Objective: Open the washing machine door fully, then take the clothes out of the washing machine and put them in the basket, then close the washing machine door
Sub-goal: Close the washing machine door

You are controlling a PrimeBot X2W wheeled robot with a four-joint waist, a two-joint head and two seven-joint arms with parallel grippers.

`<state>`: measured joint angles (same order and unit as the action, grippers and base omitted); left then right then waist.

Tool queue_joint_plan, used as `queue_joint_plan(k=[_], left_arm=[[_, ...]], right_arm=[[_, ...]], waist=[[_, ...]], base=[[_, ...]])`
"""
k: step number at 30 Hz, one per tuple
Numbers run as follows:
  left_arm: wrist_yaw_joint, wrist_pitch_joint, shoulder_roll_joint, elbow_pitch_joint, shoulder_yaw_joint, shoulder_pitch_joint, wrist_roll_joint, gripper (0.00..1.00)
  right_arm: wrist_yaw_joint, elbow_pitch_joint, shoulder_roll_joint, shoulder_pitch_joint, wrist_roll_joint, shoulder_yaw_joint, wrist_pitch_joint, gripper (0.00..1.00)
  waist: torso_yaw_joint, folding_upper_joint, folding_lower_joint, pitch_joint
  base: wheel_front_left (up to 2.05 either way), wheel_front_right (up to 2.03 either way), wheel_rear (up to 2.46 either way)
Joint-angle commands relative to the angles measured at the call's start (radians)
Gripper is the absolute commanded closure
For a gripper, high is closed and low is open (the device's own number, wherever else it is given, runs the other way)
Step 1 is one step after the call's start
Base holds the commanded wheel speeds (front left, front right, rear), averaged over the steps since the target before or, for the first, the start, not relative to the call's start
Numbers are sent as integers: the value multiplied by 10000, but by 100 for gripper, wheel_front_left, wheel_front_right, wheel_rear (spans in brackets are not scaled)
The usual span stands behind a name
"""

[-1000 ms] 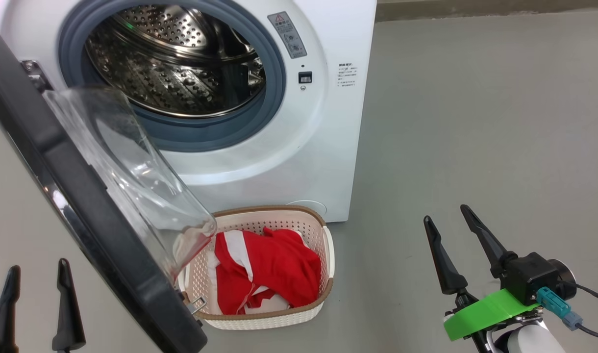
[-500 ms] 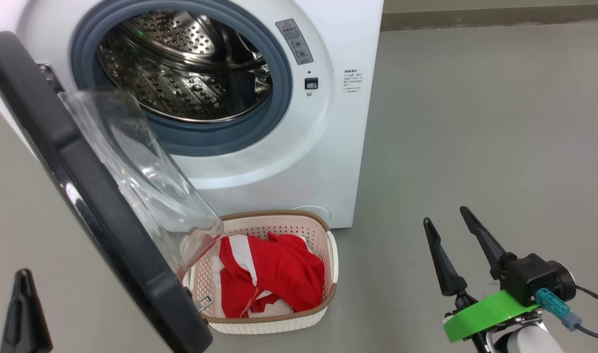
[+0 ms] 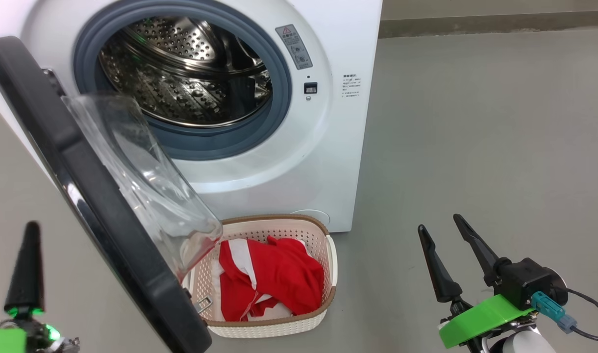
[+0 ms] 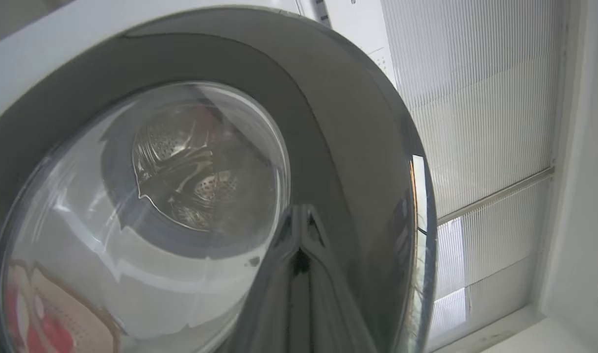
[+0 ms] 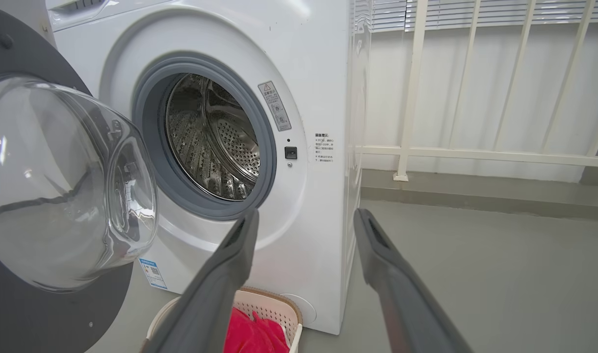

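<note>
Basket first: the small cream-white perforated plastic basket with the brown woven-look rim (image 3: 274, 218) sits on the grey floor (image 3: 475, 147), tight against the near foot of the big white front-loading washing machine (image 3: 328, 162). Bright red clothes with white panels (image 3: 274, 279) lie bunched inside it. Through the grey rubber ring (image 3: 279, 93) you see the perforated steel drum (image 3: 181, 73). The round door with the glossy black rim and clear glass bowl (image 3: 93, 206) stands open, swung out to the left. Its bowl overhangs the basket's left end. Your left jaws are together and hold nothing. Their fingers (image 3: 27, 269) stand upright at near left, outside the door and aimed at its outer face. Contact: can't tell. Your right jaws are apart and empty. Their fingers (image 3: 438, 274) tilt up-left over the floor, well right of the basket.
</note>
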<state>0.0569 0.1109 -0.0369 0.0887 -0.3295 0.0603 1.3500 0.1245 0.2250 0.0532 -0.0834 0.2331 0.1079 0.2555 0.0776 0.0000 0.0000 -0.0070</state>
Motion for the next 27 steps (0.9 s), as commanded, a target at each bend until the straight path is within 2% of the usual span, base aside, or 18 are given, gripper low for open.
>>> queue_joint_plan(k=[1,2,6,11,20,27], left_arm=[[-457,724,-139,760,-281,325,1078,100],[-457,724,-139,760,-281,325,1078,100],[-1378,1603,-136,1694,-161,79,2917,100],[-1968,1975,-135,2561,147,-246,3483,100],[-2238,2039,-170,2614,451,-39,3477,100],[-2147,1913,-194,2039,747,587,3201,100]], right_arm=[[62,-220,37,-130,50,220,63,0],[62,-220,37,-130,50,220,63,0],[62,-197,47,-115,82,242,63,0],[62,-188,62,-158,95,271,63,0],[62,-356,120,-208,182,330,63,0],[62,-480,175,-287,190,395,63,0]], waist=[[-32,0,0,3],[-32,0,0,3],[-80,0,0,10],[-151,0,0,53],[-390,0,0,171],[-669,0,0,348]], base=[[0,0,0],[0,0,0],[0,0,0],[0,0,0],[0,0,0],[0,0,0]])
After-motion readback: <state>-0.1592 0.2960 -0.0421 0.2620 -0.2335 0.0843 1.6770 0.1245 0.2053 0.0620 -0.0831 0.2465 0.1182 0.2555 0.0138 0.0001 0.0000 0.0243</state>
